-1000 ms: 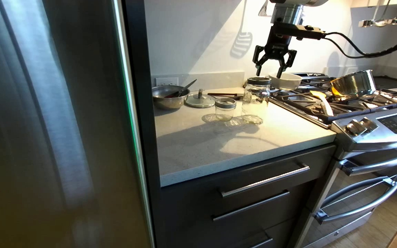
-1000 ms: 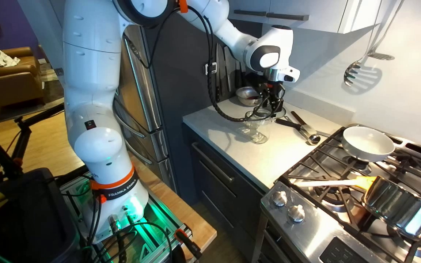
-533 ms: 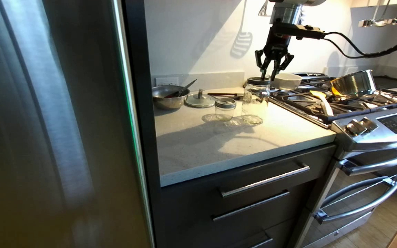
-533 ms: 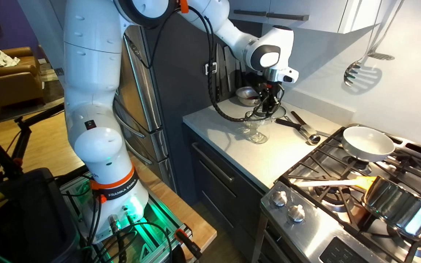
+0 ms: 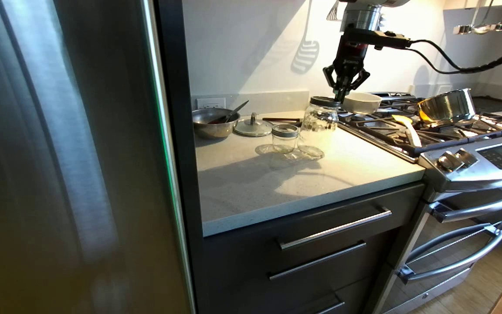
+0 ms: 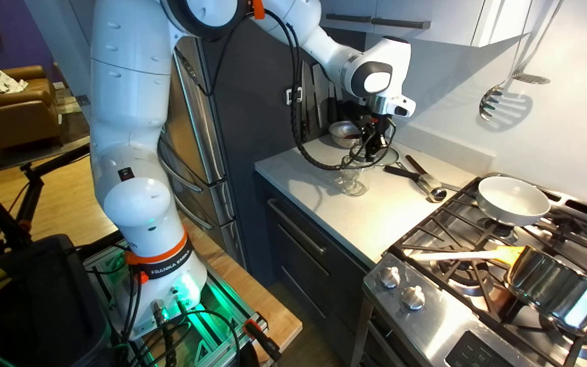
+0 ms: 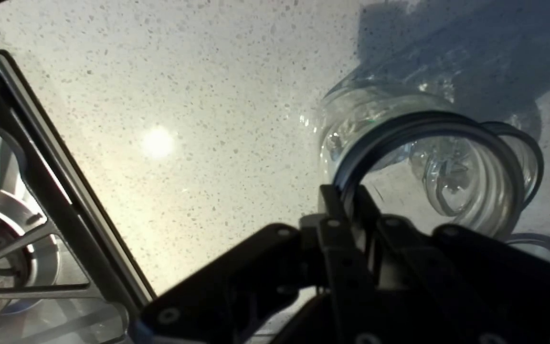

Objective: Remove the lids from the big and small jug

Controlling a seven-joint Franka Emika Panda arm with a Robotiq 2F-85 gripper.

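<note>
The big jug [image 5: 316,124], a clear glass jar, seems slightly tilted at the back of the counter; whether its base rests flat I cannot tell. Its dark lid [image 5: 325,101] looks like an open ring in the wrist view. My gripper [image 7: 346,196] is shut on that lid [image 7: 399,128] at its edge, one finger [image 7: 331,203] outside the rim and the other inside. Close beside stands the small jug [image 5: 284,143] with a grey ring lid [image 5: 285,130] on top. Through the big ring, part of the small jug [image 7: 451,181] shows in the wrist view.
Left of the jugs are a steel bowl [image 5: 214,124] with a utensil and a glass pot lid [image 5: 253,127]. Dark-handled utensils [image 6: 416,176] lie behind. The stove carries a white bowl [image 6: 512,196], a spatula [image 6: 456,255] and a steel pot [image 6: 563,285].
My gripper's fingers have come together over the rim of the big jug. The big jug has shifted towards the small one, its base more than its top. The small jug stays put.
</note>
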